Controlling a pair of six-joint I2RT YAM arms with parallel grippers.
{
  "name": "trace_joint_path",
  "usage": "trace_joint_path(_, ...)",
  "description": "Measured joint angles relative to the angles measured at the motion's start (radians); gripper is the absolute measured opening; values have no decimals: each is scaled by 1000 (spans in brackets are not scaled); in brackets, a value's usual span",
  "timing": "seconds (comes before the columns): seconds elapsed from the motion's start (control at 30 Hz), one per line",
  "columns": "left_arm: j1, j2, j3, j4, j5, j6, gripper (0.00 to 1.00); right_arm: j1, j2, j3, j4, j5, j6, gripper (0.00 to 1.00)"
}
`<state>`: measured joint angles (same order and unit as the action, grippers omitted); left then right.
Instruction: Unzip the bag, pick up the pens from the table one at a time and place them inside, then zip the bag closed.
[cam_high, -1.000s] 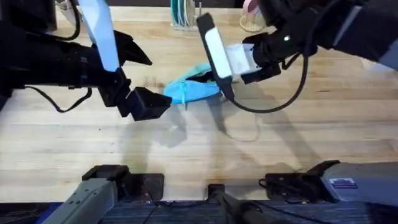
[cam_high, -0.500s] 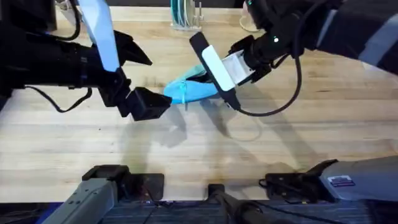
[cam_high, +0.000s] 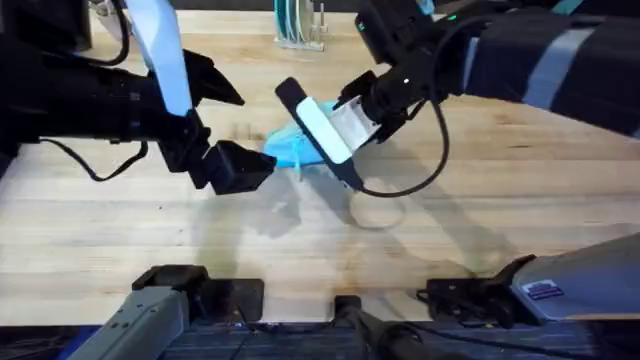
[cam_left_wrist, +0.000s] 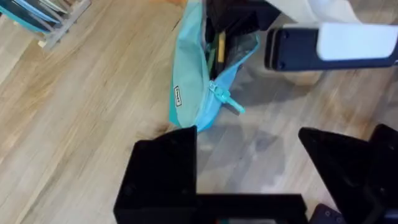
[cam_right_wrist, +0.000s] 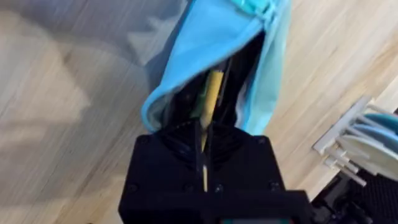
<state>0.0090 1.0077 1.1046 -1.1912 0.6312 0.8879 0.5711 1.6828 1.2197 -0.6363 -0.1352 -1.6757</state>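
Claw work first: the right claw (cam_right_wrist: 204, 146) stands at the open mouth of the bag (cam_left_wrist: 193, 93), its black fingers closed tight on a yellow pen (cam_right_wrist: 210, 99) whose free end already reaches down into the dark inside; the left claw (cam_left_wrist: 249, 168) hangs beside the bag's near end with its fingers spread wide and nothing between them, though whether a fingertip touches the fabric cannot be told. Largest of all is the light wooden bench (cam_high: 300, 250), which carries everything, with a rack of teal-edged items (cam_high: 298, 25) at its far edge. Next in size, the light blue bag lies near the middle of the bench, between the two arms, its zipper drawn back so that the mouth gapes and the zipper pull (cam_left_wrist: 225, 99) dangles near the end that faces the left claw. Smallest is the pen, slim and yellow, held partway through the opening. By my reckoning the unzipping is done and the task is in the loading step: this pen has yet to be let go inside. No other pen can be made out lying on the bench, so this may be the last one. After that, closing the zipper is left.
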Motion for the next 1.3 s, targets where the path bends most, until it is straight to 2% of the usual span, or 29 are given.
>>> trace_joint_path(0.3, 0, 0, 0, -2, 0, 0, 993, 51, 24, 0, 24, -18, 46, 32)
trace_joint_path(0.6, 0, 0, 0, -10, 0, 0, 993, 52, 24, 0, 23, -66, 120, 40)
trace_joint_path(0.63, 0, 0, 0, -11, 0, 0, 993, 52, 24, 0, 23, -69, 128, 93)
trace_joint_path(0.83, 0, 0, 0, -20, 0, 0, 993, 53, 24, 0, 32, -83, 135, 941)
trace_joint_path(0.9, 0, 0, 0, -23, 0, 0, 993, 54, 24, 0, 35, -84, 136, 992)
trace_joint_path(1.3, 0, 0, 0, -24, 0, 0, 993, 54, 24, 0, 33, -85, 167, 997)
